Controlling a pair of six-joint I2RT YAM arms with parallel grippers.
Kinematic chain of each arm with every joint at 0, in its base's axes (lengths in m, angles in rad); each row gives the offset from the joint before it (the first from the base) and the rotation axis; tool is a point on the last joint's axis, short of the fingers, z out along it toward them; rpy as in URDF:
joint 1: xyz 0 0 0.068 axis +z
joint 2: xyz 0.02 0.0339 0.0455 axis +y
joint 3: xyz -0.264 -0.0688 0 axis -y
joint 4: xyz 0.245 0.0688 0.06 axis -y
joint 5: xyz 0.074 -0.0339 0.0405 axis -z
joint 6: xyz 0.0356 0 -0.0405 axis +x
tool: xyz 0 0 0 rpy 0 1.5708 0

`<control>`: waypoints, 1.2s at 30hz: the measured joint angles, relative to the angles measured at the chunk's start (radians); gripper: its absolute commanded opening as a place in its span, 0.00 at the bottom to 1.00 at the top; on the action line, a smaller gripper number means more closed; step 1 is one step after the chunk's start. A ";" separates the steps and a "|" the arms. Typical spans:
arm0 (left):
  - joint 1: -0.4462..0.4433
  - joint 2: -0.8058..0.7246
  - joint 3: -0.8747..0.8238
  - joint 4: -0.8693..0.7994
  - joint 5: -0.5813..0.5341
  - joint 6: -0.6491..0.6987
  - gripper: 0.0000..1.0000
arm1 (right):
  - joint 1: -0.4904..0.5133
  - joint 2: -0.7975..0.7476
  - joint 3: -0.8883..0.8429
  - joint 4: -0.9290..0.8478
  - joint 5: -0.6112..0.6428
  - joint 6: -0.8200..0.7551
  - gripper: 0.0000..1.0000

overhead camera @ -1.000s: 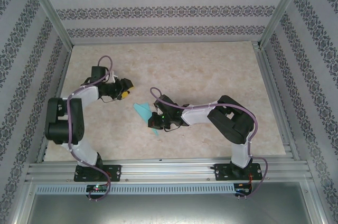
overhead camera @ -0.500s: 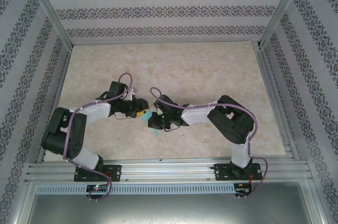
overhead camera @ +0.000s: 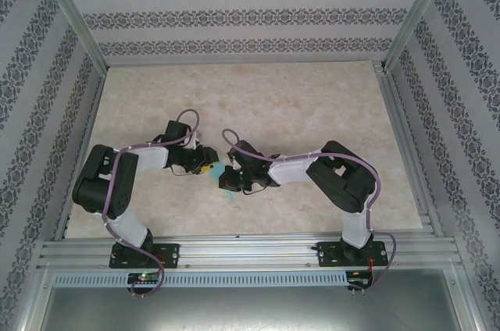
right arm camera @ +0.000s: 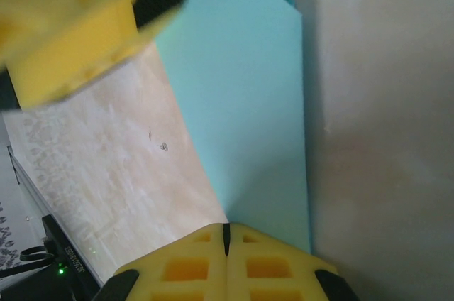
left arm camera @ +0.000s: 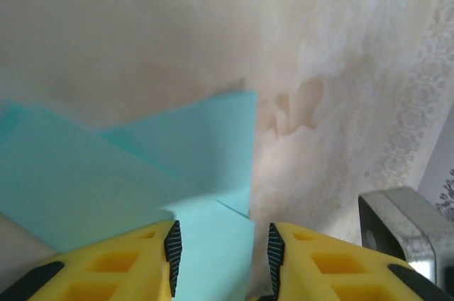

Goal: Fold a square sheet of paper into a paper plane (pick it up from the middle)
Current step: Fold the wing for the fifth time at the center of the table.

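The turquoise sheet of paper [overhead camera: 232, 195] lies folded into a narrow, layered shape on the marbled table, mostly covered by both grippers in the top view. My left gripper [overhead camera: 211, 168] sits just left of it, open. In the left wrist view its yellow fingers [left arm camera: 120, 262] straddle the near edge of a paper flap [left arm camera: 213, 244], with overlapping layers [left arm camera: 106, 180] beyond. My right gripper [overhead camera: 226, 183] is shut, its closed tips [right arm camera: 227, 233] on the near end of the paper strip [right arm camera: 241, 102]. Whether they pinch it I cannot tell. A left finger [right arm camera: 71, 31] shows at the strip's far end.
The marbled tabletop [overhead camera: 312, 97] stretches open behind and to both sides of the grippers. Aluminium rails [overhead camera: 250, 249] run along the near edge and patterned walls [overhead camera: 234, 15] enclose the cell. A grey metal block [left arm camera: 404, 230] sits close right of my left fingers.
My left arm has moved a short way right and down to the paper, beside the right gripper, and its jaws have narrowed. The right arm has not moved.
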 measured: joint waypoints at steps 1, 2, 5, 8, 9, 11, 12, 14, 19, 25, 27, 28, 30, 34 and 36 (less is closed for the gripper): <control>0.017 0.002 0.005 -0.003 -0.005 0.009 0.41 | -0.001 0.001 0.000 0.002 -0.003 0.000 0.00; 0.035 0.004 0.011 -0.007 -0.007 0.018 0.42 | -0.003 0.002 0.000 0.003 -0.008 0.000 0.00; 0.080 0.014 0.028 -0.023 -0.006 0.039 0.42 | -0.004 0.005 0.000 0.006 -0.015 0.000 0.00; 0.117 0.032 0.058 -0.040 -0.003 0.056 0.43 | -0.005 0.006 0.000 0.011 -0.019 0.000 0.00; 0.128 0.037 0.069 -0.045 -0.003 0.061 0.43 | -0.005 0.006 0.000 0.011 -0.019 0.000 0.00; 0.148 0.044 0.090 -0.056 0.001 0.069 0.43 | -0.005 0.006 0.000 0.011 -0.019 0.000 0.00; 0.159 0.044 0.097 -0.058 0.005 0.071 0.44 | -0.005 0.006 0.000 0.011 -0.019 0.000 0.00; 0.176 0.044 0.109 -0.059 0.013 0.070 0.45 | -0.005 0.006 0.000 0.011 -0.019 0.000 0.00; 0.186 0.008 0.114 -0.066 0.042 0.062 0.46 | -0.005 0.006 0.001 0.010 -0.020 0.000 0.00; 0.138 -0.156 0.055 -0.061 0.063 0.042 0.44 | -0.005 0.012 0.010 0.007 -0.027 0.001 0.02; 0.090 -0.173 0.028 -0.050 0.071 0.039 0.44 | -0.005 0.012 0.010 0.007 -0.027 0.004 0.02; 0.070 -0.170 0.017 -0.043 0.073 0.038 0.43 | -0.005 0.012 0.010 0.007 -0.027 0.005 0.02; 0.011 -0.144 -0.002 -0.037 0.071 0.036 0.41 | -0.005 0.011 0.011 0.006 -0.027 0.004 0.02; -0.072 -0.060 -0.021 -0.008 0.060 0.021 0.39 | -0.009 0.011 0.014 -0.001 -0.029 0.004 0.03; -0.077 -0.038 -0.041 0.005 0.041 0.008 0.39 | -0.009 0.010 0.014 -0.002 -0.030 0.003 0.03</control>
